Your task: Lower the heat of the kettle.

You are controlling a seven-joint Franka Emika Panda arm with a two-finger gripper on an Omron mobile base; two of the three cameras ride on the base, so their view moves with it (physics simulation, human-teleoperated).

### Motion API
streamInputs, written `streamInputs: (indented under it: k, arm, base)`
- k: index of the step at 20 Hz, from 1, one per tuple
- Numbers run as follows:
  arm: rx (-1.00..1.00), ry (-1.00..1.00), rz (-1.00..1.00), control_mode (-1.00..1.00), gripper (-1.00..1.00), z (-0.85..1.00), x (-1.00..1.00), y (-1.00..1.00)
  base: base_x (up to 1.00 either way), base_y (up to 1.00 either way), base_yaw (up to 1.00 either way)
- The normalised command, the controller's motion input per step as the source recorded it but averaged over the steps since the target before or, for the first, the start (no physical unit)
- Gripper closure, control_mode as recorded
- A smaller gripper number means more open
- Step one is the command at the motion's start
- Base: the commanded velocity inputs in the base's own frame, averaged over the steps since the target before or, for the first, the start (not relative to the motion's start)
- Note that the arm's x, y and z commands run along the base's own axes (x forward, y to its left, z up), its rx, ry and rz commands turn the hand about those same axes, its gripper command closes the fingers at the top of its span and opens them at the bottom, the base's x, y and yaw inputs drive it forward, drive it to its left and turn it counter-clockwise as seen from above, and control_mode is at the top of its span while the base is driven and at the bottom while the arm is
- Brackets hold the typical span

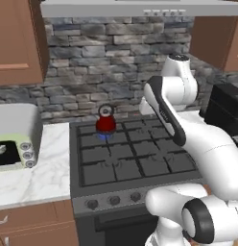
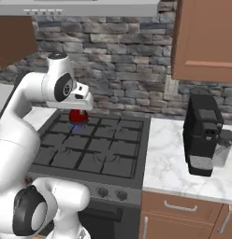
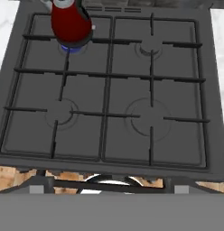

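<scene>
Stone-walled kitchen with wooden cabinets: a dark grey four-burner gas stove [image 1: 133,153] sits between two stretches of white marble tabletop [image 1: 39,168]. On the stove's rear left burner stands the small round-bodied red kettle [image 1: 105,122] with a dark looped handle and a greyish lid; a blue flame [image 3: 71,48] shows under its base. A row of round dark knobs [image 1: 113,200] runs along the stove's front panel.

The white arm rises over the stove's right half, and the hand looks down on the grates from above. Seen from the hand, the kettle lies in the upper left corner, well apart from the claw, which hangs over the stove's front edge; from the right base camera the kettle [image 2: 78,115] peeks out just below the arm's wrist. The claw's fingertips show far apart at the lower edge of the hand's view, so it is wide open and holds nothing.

A cream toaster oven [image 1: 15,139] stands on the left tabletop, a black coffee machine [image 2: 202,135] on the right.
</scene>
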Motion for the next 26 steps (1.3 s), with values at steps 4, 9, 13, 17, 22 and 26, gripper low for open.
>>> streamInputs:
  k: [4, 9, 13, 17, 22, 26]
  arm:
    - [0.0, 0.0, 0.0, 1.0, -1.0, 0.0, 0.0, 0.0]
    - [0.0, 0.0, 0.0, 1.0, -1.0, 0.0, 0.0, 0.0]
    - [0.0, 0.0, 0.0, 1.0, -1.0, 0.0, 0.0, 0.0]
    - [0.0, 0.0, 0.0, 1.0, -1.0, 0.0, 0.0, 0.0]
    - [0.0, 0.0, 0.0, 1.0, -1.0, 0.0, 0.0, 0.0]
    - [0.0, 0.0, 0.0, 1.0, -1.0, 0.0, 0.0, 0.0]
  base:
    - [0.0, -1.0, 0.0]
    - [0.0, -0.66, 0.0]
    - [0.02, -0.15, 0.0]
    - [0.05, 0.06, -0.03]
    - [0.0, 0.35, -0.07]
    - [0.0, 0.44, -0.06]
